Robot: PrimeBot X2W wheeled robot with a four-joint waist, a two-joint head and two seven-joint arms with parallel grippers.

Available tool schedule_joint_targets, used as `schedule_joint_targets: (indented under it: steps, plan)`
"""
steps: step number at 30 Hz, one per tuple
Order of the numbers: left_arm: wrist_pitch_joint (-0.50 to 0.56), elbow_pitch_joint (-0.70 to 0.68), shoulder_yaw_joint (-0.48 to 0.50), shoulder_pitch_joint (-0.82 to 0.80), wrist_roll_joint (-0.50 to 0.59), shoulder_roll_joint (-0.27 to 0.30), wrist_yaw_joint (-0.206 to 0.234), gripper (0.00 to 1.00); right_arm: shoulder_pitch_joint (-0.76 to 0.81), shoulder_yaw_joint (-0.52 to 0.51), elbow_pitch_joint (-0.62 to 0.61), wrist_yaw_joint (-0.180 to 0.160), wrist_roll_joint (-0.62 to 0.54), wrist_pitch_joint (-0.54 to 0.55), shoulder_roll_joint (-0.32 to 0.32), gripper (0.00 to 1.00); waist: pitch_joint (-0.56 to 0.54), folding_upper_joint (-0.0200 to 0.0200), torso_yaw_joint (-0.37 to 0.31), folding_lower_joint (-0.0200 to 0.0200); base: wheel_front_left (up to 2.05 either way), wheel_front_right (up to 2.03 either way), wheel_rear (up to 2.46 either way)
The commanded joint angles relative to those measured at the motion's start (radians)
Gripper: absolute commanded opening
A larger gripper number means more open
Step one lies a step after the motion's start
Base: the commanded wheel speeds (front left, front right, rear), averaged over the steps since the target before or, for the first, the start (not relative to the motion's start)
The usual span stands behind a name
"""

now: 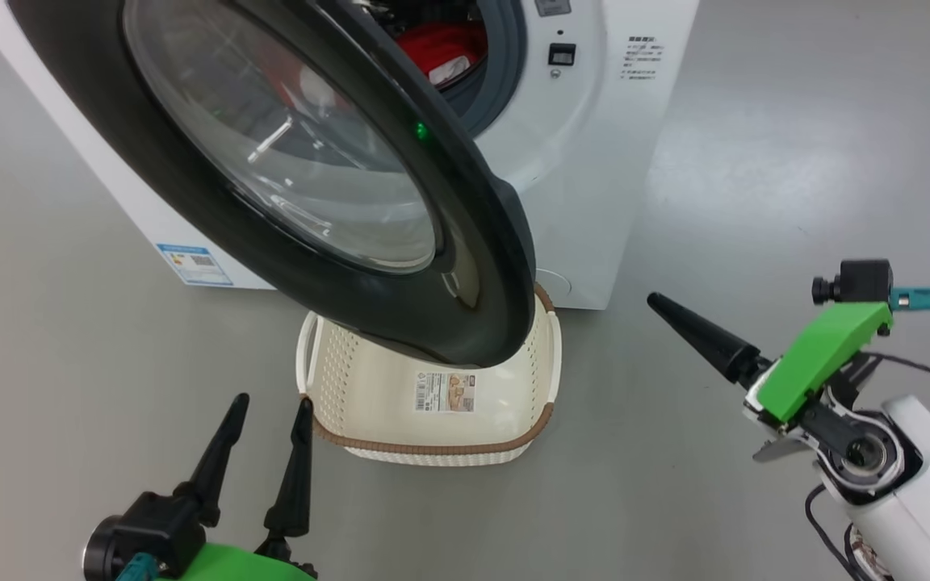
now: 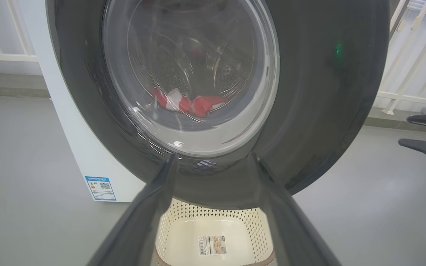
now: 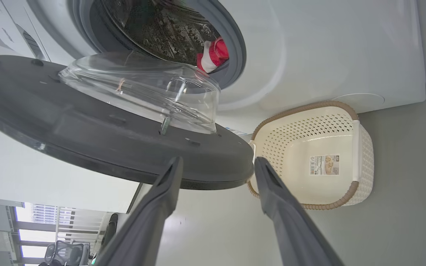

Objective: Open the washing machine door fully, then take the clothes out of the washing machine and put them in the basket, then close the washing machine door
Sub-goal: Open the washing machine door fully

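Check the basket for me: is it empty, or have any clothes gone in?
Empty. The basket shows a bare bottom with its sticker uncovered, and the red clothes lie inside the drum.

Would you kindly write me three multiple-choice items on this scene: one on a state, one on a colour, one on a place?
1. The door is: A shut, B open, C taken off.
2. The basket's rim is: A brown, B blue, C black.
3. The clothes lie: A in the basket, B in the drum, C over the door.
Key: 1 B, it stands swung out from the machine; 2 A, a brown band rings its top; 3 B, red fabric shows inside the drum.
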Motion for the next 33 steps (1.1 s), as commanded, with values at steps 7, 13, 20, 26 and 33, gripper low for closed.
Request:
schedule_joint_targets:
  steps: [7, 13, 20, 26, 33]
  plan:
    - [-0.012, -0.027, 0.053, 0.008, 0.02, 0.01, -0.009, 1.0, 0.087, 0.013, -0.042, 0.008, -0.027, -0.077, -0.02, 1.0, -0.019, -0.0001, -0.022, 0.0, 0.0, 0.0, 0.0]
    - [-0.012, -0.021, 0.062, 0.02, 0.023, 0.01, -0.009, 1.0, 0.143, 0.037, -0.05, 0.008, -0.054, -0.152, -0.03, 1.0, -0.036, -0.0001, -0.028, 0.0, 0.0, 0.0, 0.0]
    - [-0.012, -0.019, 0.062, 0.035, 0.022, 0.01, -0.005, 1.0, 0.199, 0.08, -0.049, 0.008, -0.079, -0.23, -0.042, 1.0, -0.053, -0.0001, -0.031, 0.0, 0.0, 0.0, 0.0]
    - [-0.012, -0.022, 0.063, 0.041, 0.023, 0.01, -0.004, 1.0, 0.216, 0.127, -0.044, 0.008, -0.119, -0.31, -0.049, 1.0, -0.053, -0.0001, -0.036, 0.0, 0.0, 0.0, 0.0]
    - [-0.012, -0.02, 0.07, 0.041, 0.027, 0.01, -0.005, 1.0, 0.199, 0.228, -0.015, 0.008, -0.248, -0.482, -0.078, 1.0, -0.052, -0.0001, -0.042, 0.0, 0.0, 0.0, 0.0]
